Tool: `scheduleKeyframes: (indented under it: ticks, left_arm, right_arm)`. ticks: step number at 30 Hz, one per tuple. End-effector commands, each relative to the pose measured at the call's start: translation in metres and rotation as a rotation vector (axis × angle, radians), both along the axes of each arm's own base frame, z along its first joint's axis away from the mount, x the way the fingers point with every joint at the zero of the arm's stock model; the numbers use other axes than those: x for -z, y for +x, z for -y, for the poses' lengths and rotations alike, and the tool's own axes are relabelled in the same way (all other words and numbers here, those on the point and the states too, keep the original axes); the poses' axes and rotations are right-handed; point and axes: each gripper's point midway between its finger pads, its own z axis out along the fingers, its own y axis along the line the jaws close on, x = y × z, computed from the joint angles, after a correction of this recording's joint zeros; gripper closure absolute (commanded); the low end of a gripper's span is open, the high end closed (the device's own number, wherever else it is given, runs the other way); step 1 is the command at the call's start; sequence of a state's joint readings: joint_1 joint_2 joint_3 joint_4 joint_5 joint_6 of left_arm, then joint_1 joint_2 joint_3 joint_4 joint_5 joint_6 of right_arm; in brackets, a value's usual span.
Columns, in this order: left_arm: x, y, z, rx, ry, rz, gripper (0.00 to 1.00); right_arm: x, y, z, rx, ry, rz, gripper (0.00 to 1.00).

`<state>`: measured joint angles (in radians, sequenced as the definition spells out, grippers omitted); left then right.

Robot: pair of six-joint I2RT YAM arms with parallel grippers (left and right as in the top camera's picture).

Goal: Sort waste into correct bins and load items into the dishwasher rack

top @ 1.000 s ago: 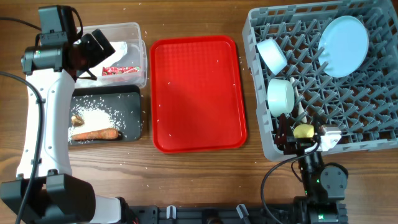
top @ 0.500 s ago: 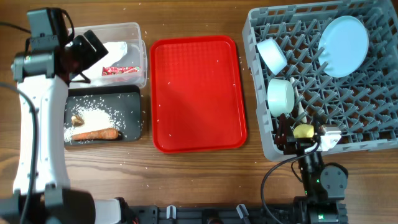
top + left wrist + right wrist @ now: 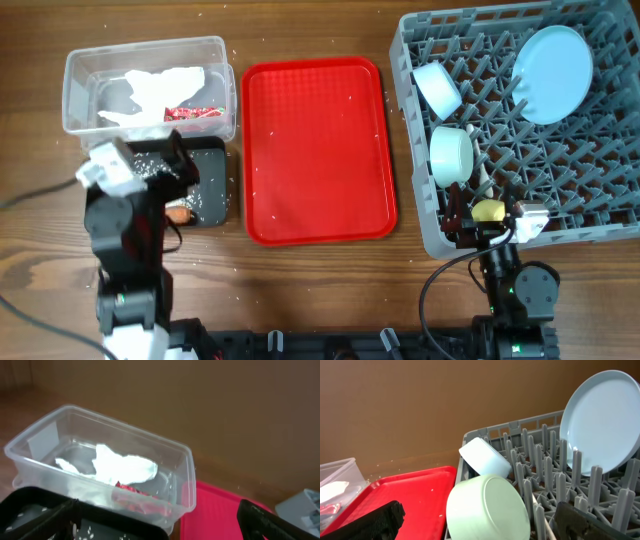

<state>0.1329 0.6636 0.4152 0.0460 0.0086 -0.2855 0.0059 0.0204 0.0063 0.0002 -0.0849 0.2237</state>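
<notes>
The clear bin (image 3: 150, 85) holds the crumpled white napkin (image 3: 165, 82) and the red wrapper (image 3: 195, 112); the left wrist view shows both the napkin (image 3: 125, 467) and the wrapper (image 3: 135, 492). My left gripper (image 3: 168, 165) is open and empty above the black bin (image 3: 212, 190), hiding most of it. An end of the carrot stick (image 3: 178, 212) and rice grains show. The grey rack (image 3: 600, 215) holds the blue plate (image 3: 552, 72), two bowls (image 3: 437, 88) (image 3: 451, 155), the yellow cup (image 3: 489, 211) and a white spoon (image 3: 483, 180). My right gripper (image 3: 487, 225) is open at the rack's front edge by the cup.
The flat red tray (image 3: 318, 150) lies between the bins and the rack with a few rice grains on it. Loose grains are scattered on the wooden table around the bins. Cables run along the front left edge.
My left arm has pulled back from above the clear bin towards the table's front and now sits over the black bin. The right arm has not moved.
</notes>
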Motion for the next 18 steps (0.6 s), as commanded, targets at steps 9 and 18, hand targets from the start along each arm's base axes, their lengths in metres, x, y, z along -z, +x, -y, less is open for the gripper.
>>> scheduleKeyframes:
  ticks: [9,18]
  left_arm:
    - [0.043,-0.054,0.004,-0.014,0.052,0.194,0.0]
    - [0.044,-0.058,0.005,-0.014,0.047,0.22,0.0]
  right_arm:
    - [-0.002,0.0,0.0,0.004,0.015,0.007,0.0]
    - [-0.002,0.0,0.0,0.004,0.015,0.007,0.0]
